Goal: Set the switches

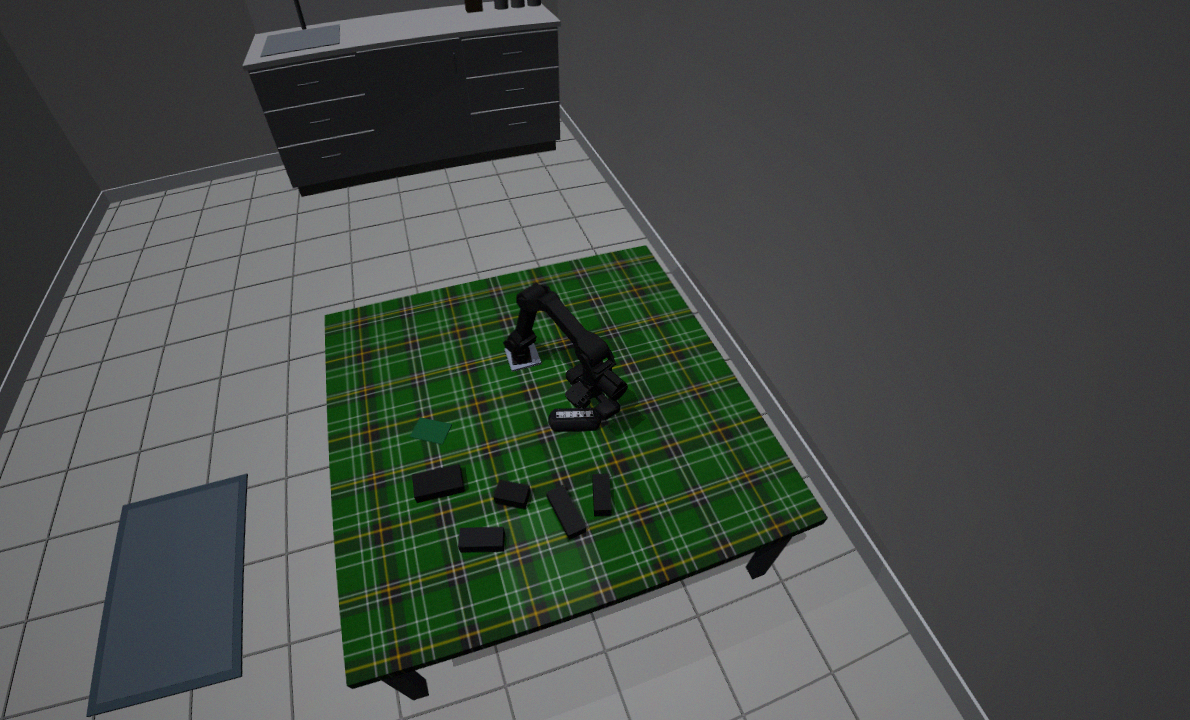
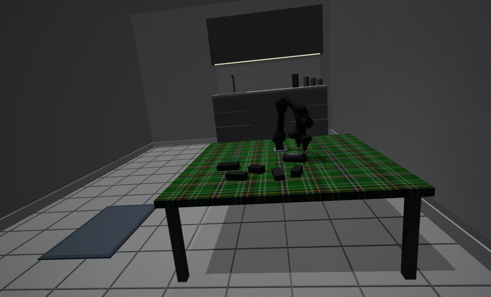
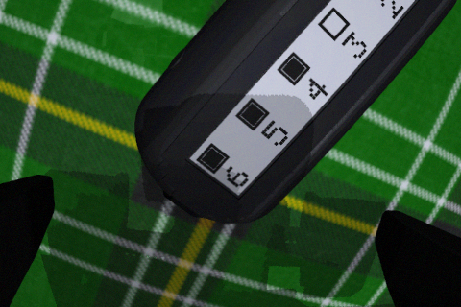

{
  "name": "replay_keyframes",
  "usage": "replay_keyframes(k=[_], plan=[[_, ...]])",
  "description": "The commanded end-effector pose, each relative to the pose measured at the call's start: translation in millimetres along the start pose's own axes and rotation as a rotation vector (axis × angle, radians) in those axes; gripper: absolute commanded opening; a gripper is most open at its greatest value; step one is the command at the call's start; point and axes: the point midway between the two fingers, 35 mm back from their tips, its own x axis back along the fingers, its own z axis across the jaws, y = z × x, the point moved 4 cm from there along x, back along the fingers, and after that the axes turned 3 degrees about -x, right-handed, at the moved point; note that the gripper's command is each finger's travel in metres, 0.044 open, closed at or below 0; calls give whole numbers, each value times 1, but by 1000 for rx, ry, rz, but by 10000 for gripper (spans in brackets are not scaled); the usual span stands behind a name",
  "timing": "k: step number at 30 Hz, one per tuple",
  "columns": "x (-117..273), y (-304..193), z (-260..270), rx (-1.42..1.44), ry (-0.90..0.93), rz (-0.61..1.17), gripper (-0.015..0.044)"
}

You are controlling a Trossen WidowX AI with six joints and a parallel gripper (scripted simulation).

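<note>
The dark grey controller unit (image 1: 574, 425) (image 2: 294, 158) (image 3: 182, 106) lies upside down on the bench, its underside up. The white label (image 1: 574, 414) (image 3: 273, 92) faces up. In the wrist view, squares 2 and 3 are empty and squares 4, 5 and 6 are filled. Square 1 is cut off by the frame edge, with only its number and a small dark bar showing. The rocker switches are hidden beneath. My gripper (image 1: 595, 404) (image 2: 301, 147) (image 3: 219, 215) is open and empty, above the number 6 end of the unit, with its fingers wide apart.
Several dark blocks lie toward the front, among them a large one (image 1: 438, 483) (image 2: 227, 166), a long angled one (image 1: 566, 511) (image 2: 277, 173) and a narrow one (image 1: 602, 494) (image 2: 296, 171). A flat green piece (image 1: 431, 430) (image 2: 234, 160) lies on the left.
</note>
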Motion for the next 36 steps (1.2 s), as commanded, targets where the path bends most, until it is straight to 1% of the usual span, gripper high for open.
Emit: replay_keyframes(k=[1, 19, 36], plan=[[0, -7, -4, -591, 43, -7, 440], [-1, -7, -4, -591, 44, -7, 440], [-29, -7, -1, -591, 46, -6, 440]])
